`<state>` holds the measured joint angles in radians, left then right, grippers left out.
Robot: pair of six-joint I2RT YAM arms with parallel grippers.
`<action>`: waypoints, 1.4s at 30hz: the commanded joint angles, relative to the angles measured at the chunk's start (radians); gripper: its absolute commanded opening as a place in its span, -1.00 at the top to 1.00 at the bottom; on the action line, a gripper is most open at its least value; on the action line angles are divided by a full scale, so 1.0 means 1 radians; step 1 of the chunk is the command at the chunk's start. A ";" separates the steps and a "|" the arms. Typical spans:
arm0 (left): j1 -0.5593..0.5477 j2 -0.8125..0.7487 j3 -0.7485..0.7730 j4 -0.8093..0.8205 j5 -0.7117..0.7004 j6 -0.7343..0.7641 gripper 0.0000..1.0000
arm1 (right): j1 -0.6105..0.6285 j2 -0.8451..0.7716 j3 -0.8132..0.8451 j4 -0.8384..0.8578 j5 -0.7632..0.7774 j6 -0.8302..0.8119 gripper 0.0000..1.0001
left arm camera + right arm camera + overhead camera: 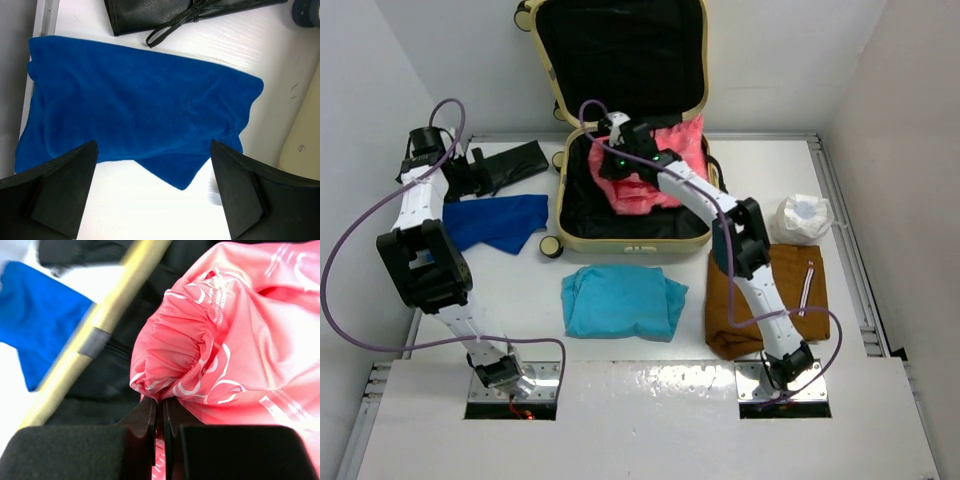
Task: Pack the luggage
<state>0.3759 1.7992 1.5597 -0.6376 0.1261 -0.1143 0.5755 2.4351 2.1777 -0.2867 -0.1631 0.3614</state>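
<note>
The cream-yellow luggage point(620, 242) lies open at the back centre, its lid up and its lining black. My right gripper point(617, 158) is inside it, shut on a pink patterned garment point(655, 180). In the right wrist view the jaws point(161, 405) pinch a bunched fold of the pink garment point(240, 345) beside the luggage rim point(100, 322). My left gripper point(455, 172) is open above a blue cloth point(495, 220). In the left wrist view the blue cloth point(135, 110) lies flat between and beyond the open fingers point(55, 192), untouched.
A black pouch point(510, 165) lies at the back left, also in the left wrist view point(165, 15). A teal folded cloth point(622, 302) lies front centre, a brown garment point(765, 295) at the right, and a white bundle point(800, 218) behind it.
</note>
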 commanded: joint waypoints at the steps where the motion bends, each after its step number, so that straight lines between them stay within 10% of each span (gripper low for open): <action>1: 0.024 -0.018 -0.007 0.047 0.073 -0.018 -0.99 | 0.033 0.034 0.065 0.205 0.013 0.063 1.00; 9: 0.044 0.012 0.002 0.056 0.132 -0.038 -0.99 | 0.086 0.114 0.088 0.365 0.088 0.021 1.00; 13: 0.044 0.012 0.011 0.056 0.152 -0.038 -0.99 | 0.080 0.118 0.077 0.366 0.160 -0.028 -0.29; 16: 0.044 0.012 0.011 0.056 0.170 -0.027 -0.99 | 0.040 0.009 -0.029 0.359 0.151 -0.010 -0.55; 26: -0.025 -0.165 -0.118 0.186 0.170 0.061 -0.99 | -0.284 -0.508 -0.305 0.019 -0.070 0.313 -0.42; 29: -0.052 -0.242 -0.191 0.263 0.181 0.099 -0.99 | -0.432 -0.627 -0.477 -0.089 -0.142 0.190 -0.26; 34: -0.091 -0.278 -0.227 0.286 0.152 0.119 -0.99 | -0.561 -0.703 -0.660 -0.236 -0.098 -0.019 -0.15; 39: -0.109 -0.278 -0.216 0.286 0.130 0.110 -0.99 | -0.677 -0.656 -0.769 -0.300 -0.257 0.138 0.15; 42: -0.109 -0.288 -0.207 0.296 0.130 0.110 -0.97 | -0.654 -0.651 -0.826 -0.279 -0.270 0.168 0.00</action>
<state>0.2733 1.5406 1.3411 -0.3885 0.2611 -0.0105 -0.0895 1.7981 1.3853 -0.5289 -0.3580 0.4797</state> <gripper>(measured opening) 0.985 0.477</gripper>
